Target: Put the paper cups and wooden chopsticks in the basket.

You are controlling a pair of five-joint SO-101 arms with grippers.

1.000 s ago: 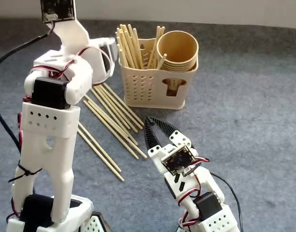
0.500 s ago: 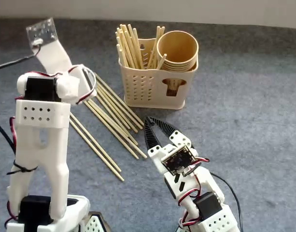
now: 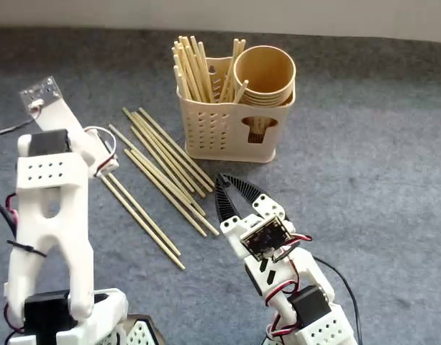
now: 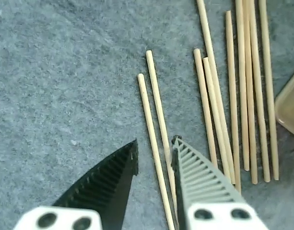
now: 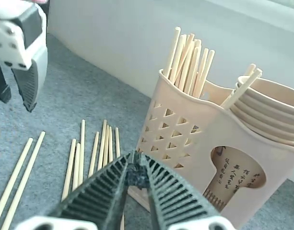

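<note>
The basket stands toward the worktop's far edge, about midway along it. Cups sit stacked in its right compartment, and chopsticks stand in its left. On the worktop left of the basket lie loose chopsticks, slanting toward the near edge. The right gripper is just before the basket. The left gripper hangs above the leftmost pair.

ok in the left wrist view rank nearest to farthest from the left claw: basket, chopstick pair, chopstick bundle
1. Chopstick pair: under the open left claw.
2. Chopstick bundle: alongside the pair, farther out.
3. Basket: its corner, beyond the bundle.
</note>
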